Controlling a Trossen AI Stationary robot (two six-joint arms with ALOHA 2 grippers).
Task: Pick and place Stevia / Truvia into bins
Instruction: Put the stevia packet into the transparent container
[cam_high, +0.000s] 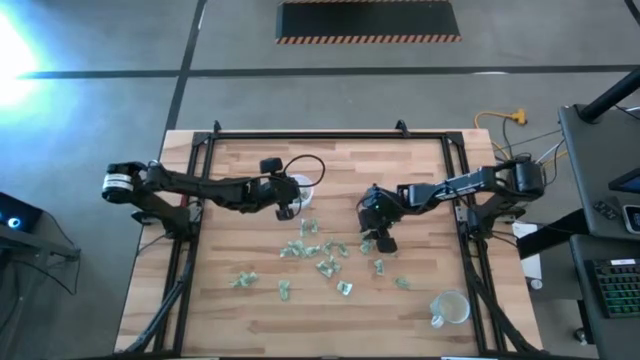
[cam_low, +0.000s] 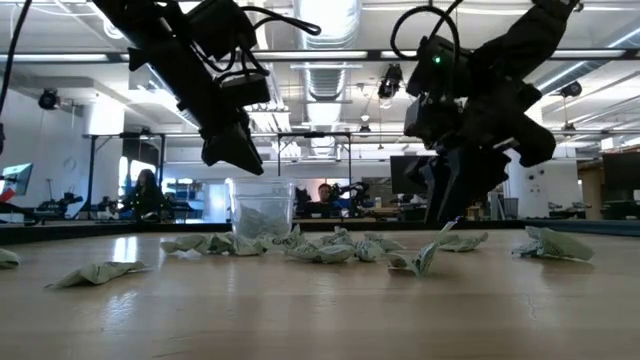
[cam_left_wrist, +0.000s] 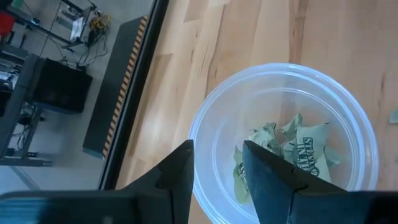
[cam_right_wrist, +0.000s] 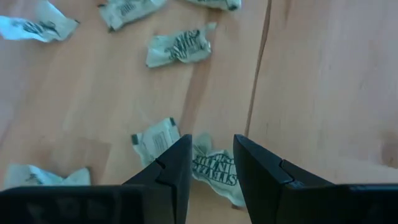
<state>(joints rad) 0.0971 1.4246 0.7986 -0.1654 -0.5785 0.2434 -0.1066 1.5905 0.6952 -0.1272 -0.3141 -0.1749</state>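
Several pale green and white Stevia sachets lie scattered on the wooden table's middle. A round translucent bin at the far middle holds a few sachets. My left gripper hangs open above that bin's rim, with nothing between its fingers. My right gripper is open and points steeply down just above the table, right of the pile. One crumpled sachet lies on the wood between its fingertips. A second bin stands at the near right. My right gripper has a finger on either side of the crumpled sachet's middle, coming from above at a slant. The sachet lies on the table. Whether the fingers touch it, I cannot tell.
The table has a black frame along its left edge and right edge. Bare wood lies along the near edge and at the far right. In the low view, people sit in the room behind the table.
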